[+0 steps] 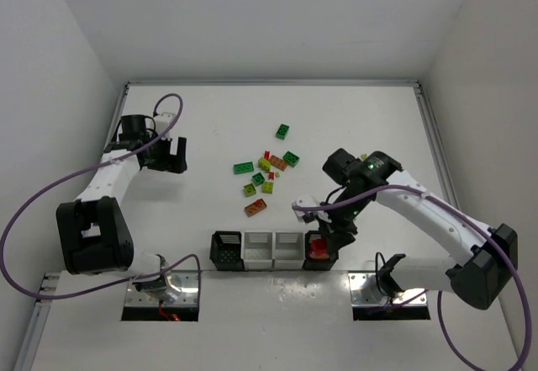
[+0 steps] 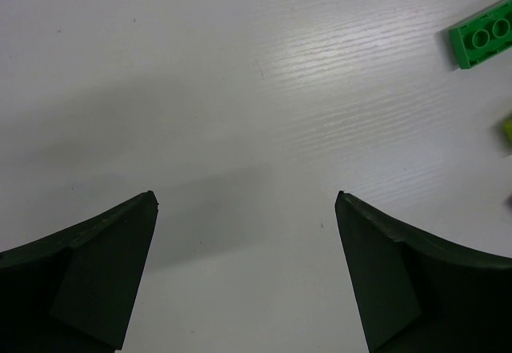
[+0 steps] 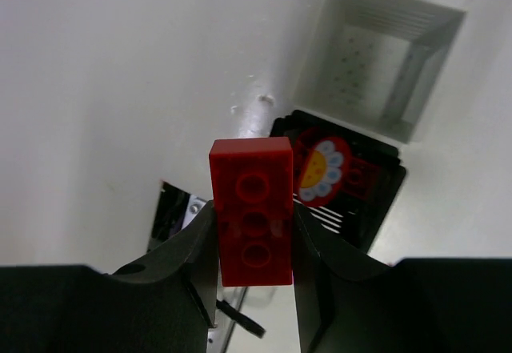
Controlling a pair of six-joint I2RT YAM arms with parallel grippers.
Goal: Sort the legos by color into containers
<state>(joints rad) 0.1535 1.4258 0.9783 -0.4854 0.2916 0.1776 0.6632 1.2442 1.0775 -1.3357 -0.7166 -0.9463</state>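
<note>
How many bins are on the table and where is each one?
4, in one row, left to right: left black bin, left white bin, right white bin, right black bin below the right claw, which grips a red lego. None seems hidden.

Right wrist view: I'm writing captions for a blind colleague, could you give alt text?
The right gripper is shut on a red lego brick, close to a black bin holding a round red piece with a daisy-like face. A white bin stands beyond it.
</note>
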